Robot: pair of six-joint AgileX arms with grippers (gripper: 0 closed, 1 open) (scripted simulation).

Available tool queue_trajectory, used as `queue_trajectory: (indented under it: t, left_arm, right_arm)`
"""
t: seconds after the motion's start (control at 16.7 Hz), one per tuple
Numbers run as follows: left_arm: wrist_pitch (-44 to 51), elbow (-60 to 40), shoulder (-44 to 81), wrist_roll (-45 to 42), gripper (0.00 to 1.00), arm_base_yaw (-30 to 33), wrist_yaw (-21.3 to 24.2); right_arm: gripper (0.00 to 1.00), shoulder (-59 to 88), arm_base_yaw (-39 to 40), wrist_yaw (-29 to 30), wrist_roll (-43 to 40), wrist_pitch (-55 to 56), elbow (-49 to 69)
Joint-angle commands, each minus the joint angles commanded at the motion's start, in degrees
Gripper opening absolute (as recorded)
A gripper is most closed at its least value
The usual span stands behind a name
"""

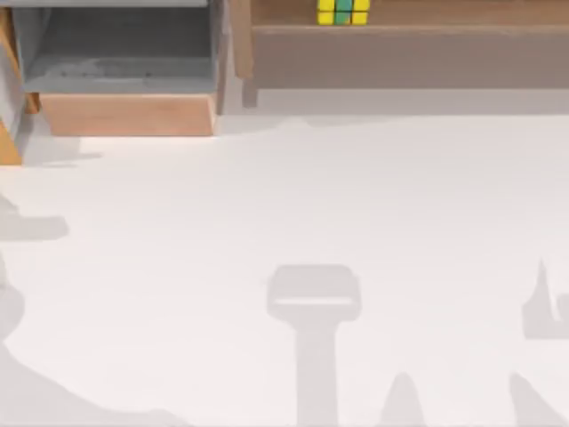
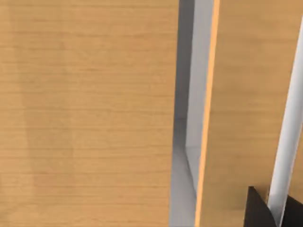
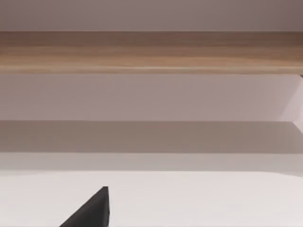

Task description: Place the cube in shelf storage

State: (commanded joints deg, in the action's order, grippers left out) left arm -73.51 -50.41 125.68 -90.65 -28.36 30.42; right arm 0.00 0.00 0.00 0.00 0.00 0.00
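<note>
**Inspector:** Start with the largest item.

**Assistant:** The tabletop (image 1: 284,231) is white and takes up most of the top view. Grey shadows of the arms lie along its near edge and its left side.

**Inspector:** Next, the furniture.

**Assistant:** The shelf storage (image 1: 409,58) runs along the far edge from the middle to the right side. It has a light wood edge above a brownish-grey face. In the right wrist view the same unit (image 3: 151,52) appears as a wooden band with a grey face beneath it. At the far left stands a box-like compartment (image 1: 124,62) with a grey lining and a wooden front. The left wrist view faces wooden panels (image 2: 85,113) at close range, with a narrow grey gap between them.

**Inspector:** Location of the cube?

**Assistant:** The cube (image 1: 343,12) rests on the shelf storage, behind its wooden front edge, slightly right of centre. Yellow and green squares face upward. Nothing is touching it.

**Inspector:** State of the pincers?

**Assistant:** The left pincer (image 2: 279,215) shows dark tips close against the wood. One dark tip of the right pincer (image 3: 90,210) sits above the tabletop, facing the shelf. Whether either is open or closed I cannot tell.
</note>
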Motion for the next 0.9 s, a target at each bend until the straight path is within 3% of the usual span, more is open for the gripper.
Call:
queue_trajectory:
  t: [0.54, 0.9]
  left_arm:
    - [3.9, -6.2, 2.9, 0.3, 0.00, 2.1, -2.2]
    - [10.2, -18.9, 8.5, 0.3, 0.00, 5.0, -5.1]
  right_arm:
    - [1.00, 0.0, 0.0, 0.0, 0.0, 0.0, 0.0]
    - [1.00, 0.0, 0.0, 0.0, 0.0, 0.0, 0.0]
